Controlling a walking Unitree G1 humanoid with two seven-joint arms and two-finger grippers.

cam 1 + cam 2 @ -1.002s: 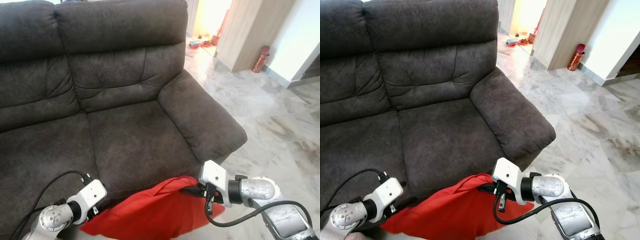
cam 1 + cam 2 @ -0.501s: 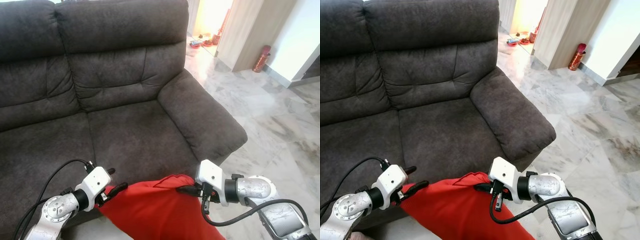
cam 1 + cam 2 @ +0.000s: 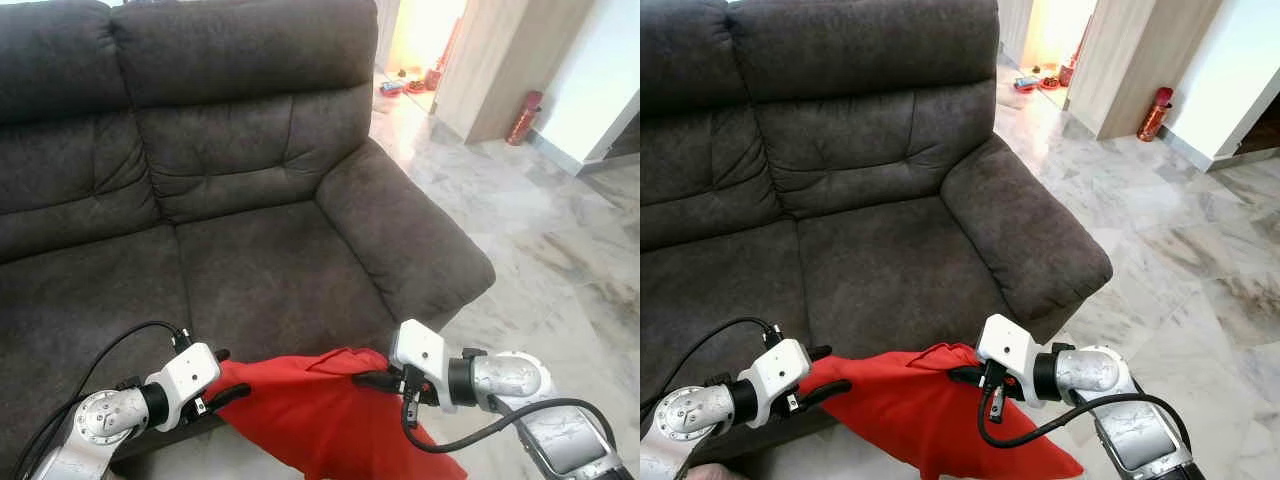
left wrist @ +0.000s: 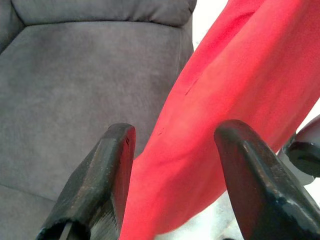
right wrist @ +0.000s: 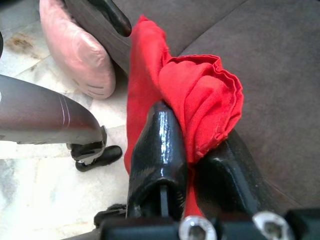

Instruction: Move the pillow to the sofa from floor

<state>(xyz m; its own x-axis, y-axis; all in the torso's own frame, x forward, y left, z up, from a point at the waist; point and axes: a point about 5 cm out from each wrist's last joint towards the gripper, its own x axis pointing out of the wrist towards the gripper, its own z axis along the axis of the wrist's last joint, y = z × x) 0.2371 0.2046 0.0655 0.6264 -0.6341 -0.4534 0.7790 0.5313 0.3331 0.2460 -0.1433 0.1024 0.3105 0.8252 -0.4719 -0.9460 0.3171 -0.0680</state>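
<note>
the red cloth (image 3: 320, 420) is soft and floppy, made of thin cloth with a crinkly edge. it hangs in front of the sofa (image 3: 250, 200), at the front edge of the seat. the sofa is dark grey, fuzzy and puffy. the right tool (image 5: 192, 155) pinches a bunched corner of the cloth tight between its shiny black fingers. the left tool (image 4: 172, 150) is spread wide, with the cloth between its fingers. the floor (image 3: 560, 230) is smooth, shiny marble.

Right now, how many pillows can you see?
1: the pink pillow, on the floor by the sofa.
</note>
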